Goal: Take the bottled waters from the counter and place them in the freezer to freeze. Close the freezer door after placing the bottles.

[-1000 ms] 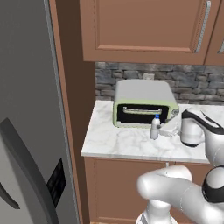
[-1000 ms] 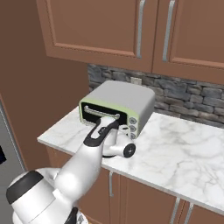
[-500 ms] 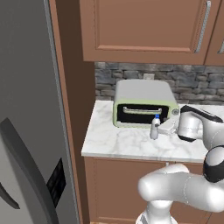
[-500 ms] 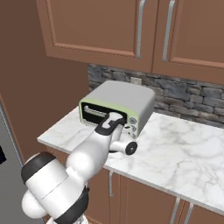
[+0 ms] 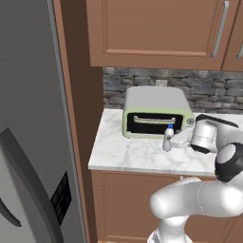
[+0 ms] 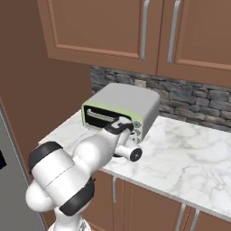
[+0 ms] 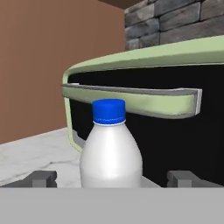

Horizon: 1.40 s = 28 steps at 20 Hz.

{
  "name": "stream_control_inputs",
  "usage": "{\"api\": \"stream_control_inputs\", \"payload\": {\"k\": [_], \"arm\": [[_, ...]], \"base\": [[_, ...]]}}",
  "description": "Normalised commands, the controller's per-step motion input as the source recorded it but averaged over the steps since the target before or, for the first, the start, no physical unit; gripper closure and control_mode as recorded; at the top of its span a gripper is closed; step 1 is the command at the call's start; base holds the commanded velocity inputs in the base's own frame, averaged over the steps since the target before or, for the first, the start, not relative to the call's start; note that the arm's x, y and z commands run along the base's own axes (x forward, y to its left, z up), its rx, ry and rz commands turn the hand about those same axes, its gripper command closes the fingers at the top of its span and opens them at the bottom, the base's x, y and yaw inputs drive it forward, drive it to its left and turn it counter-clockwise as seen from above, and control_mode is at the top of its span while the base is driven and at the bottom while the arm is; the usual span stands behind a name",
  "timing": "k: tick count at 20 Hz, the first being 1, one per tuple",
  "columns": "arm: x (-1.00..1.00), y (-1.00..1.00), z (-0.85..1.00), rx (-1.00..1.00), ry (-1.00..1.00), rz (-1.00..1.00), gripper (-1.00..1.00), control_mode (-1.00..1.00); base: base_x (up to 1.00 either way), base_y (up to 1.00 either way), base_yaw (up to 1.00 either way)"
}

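On the far left of the left base view stands the grey freezer [image 5: 28, 118], cut off by the frame edges, with a curved dark handle [image 5: 28, 180] and a small dark panel [image 5: 60, 198] whose markings are too small to read. Right of it a brown wooden side panel [image 5: 78, 118] runs up beside the counter [image 5: 128, 156], a white grey-veined marble top on brown cabinets.

At the back of the counter, against the stone wall, sits a pale green toaster oven [image 5: 156, 114] with a dark glass door; no brand or writing can be made out on it. Just in front of its door stands one water bottle [image 5: 168, 137], upright, whitish with a blue cap [image 7: 109, 110]. In the hand view the bottle [image 7: 111, 157] sits centred and close, its lower part cut off at the bottom of the picture; it carries no readable label. A second bottle cannot be made out.

From the right, the gripper [image 5: 173, 141] reaches toward the bottle, its fingers [image 7: 41, 178] spread wide to either side of it and not pressing on it. In the right base view the white arm covers the bottle and most of the gripper [image 6: 122, 127], and also hides part of the toaster oven [image 6: 124, 106] door.
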Motion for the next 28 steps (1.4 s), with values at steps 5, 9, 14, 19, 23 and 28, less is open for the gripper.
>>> {"api": "stream_control_inputs", "payload": {"k": [5,9,14,19,23,28], "arm": [[0.05,0.0,-0.14,0.0,0.0,0.0,-1.0,-1.0],[0.13,0.0,-0.06,0.0,0.0,0.0,-1.0,-1.0],[0.17,0.0,-0.01,0.0,0.0,0.0,-1.0,-1.0],[0.11,0.0,0.0,0.0,0.0,0.0,-1.0,-1.0],[0.06,0.0,0.0,0.0,0.0,0.0,-1.0,-1.0],[0.09,0.0,0.0,0.0,0.0,0.0,-1.0,-1.0]], "base": [[0.0,0.0,0.0],[0.0,0.0,0.0],[0.0,0.0,0.0],[0.0,0.0,0.0],[0.0,0.0,0.0],[0.0,0.0,0.0]]}}
